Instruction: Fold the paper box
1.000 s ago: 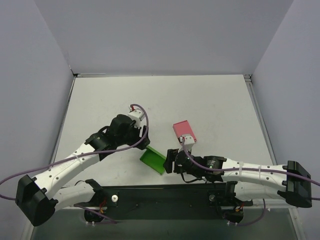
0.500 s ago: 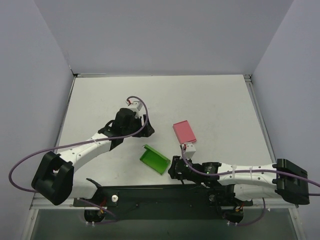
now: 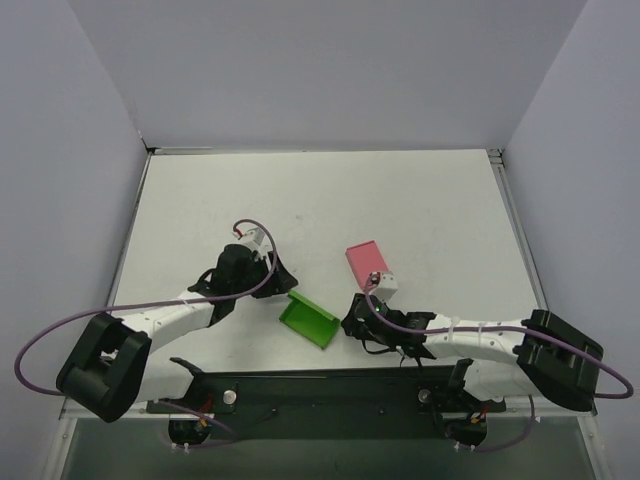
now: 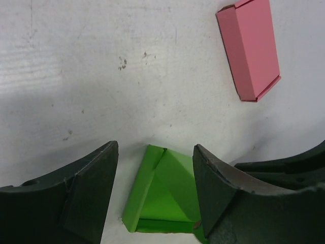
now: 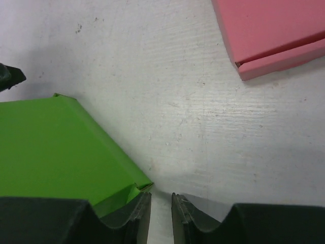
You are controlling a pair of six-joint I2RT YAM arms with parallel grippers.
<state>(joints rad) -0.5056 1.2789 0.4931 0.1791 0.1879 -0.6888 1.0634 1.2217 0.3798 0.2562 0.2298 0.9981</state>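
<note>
Though the green box (image 3: 308, 320) near the bench's front edge looked partly folded, its lid stood up unclosed, the left gripper (image 4: 155, 190) spread open around it and the right gripper (image 5: 160, 213) nearly closed on nothing.

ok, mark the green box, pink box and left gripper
green box (image 3: 309, 319), top external view, middle of its face
pink box (image 4: 251, 47), left wrist view, top face
left gripper (image 4: 155, 190), left wrist view, midway between fingertips

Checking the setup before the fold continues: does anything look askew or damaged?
Nothing looks damaged. The green paper box lies partly folded, one flap up, skewed to the table's edges. The pink box lies flat, closed, also at an angle.
</note>
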